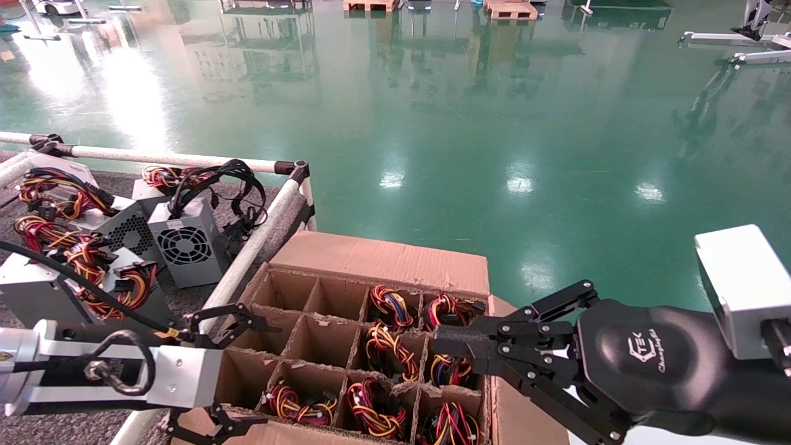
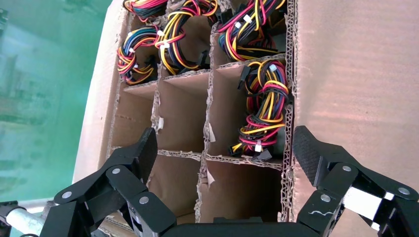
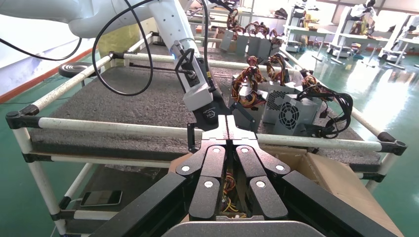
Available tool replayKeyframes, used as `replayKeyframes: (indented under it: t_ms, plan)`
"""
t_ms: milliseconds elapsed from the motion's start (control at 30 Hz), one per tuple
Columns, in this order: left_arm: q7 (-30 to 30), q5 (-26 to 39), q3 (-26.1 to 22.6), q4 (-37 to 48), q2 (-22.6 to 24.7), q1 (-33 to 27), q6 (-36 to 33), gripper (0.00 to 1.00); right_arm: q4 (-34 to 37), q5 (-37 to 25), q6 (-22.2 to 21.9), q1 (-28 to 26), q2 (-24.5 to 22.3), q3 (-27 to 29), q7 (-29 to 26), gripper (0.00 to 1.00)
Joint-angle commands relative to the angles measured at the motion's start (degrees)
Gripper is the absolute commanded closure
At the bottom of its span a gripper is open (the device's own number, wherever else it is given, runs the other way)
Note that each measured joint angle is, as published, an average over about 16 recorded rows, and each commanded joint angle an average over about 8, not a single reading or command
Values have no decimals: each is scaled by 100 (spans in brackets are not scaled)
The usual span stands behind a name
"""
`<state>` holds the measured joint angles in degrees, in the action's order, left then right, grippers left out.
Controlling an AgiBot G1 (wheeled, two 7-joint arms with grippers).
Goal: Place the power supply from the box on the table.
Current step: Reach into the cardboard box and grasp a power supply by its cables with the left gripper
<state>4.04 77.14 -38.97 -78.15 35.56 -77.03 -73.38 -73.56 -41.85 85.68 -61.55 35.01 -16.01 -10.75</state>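
The box (image 1: 378,258) stands beside the table (image 1: 59,426), its grid partly filled. Several cells hold a power supply (image 1: 387,353), each showing only its red, yellow and black wire bundle; the left cells are empty. My left gripper (image 1: 256,372) hovers open over the box's near-left cells with nothing between its fingers. In the left wrist view, the left gripper (image 2: 225,157) spans two empty cells, and a wire bundle (image 2: 264,109) lies one cell beyond. My right gripper (image 1: 446,347) is shut and empty above the box's right-hand cells; in its own view the right gripper (image 3: 227,123) points toward the table.
Several grey power supplies (image 1: 185,246) with wire bundles lie on the table's mat (image 3: 123,103). A white tube rail (image 1: 250,256) runs between table and box. The box's flap (image 2: 356,89) stands out to the side. Glossy green floor (image 1: 494,123) lies beyond.
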Motion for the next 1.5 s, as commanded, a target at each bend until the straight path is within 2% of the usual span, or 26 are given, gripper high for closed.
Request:
replayKeyframes:
  t_ms: [33,800,1500]
  plan:
    - [11,26,-14,-4,14,3,23,0,0,0,0,0,0,0,0,100]
    - [-26,230,-39,-59,155,36,310,0,0,0,0,0,0,0,0,100]
    - [-137,330,-149,-104,224,-2,265,0,0,0,0,0,0,0,0,100]
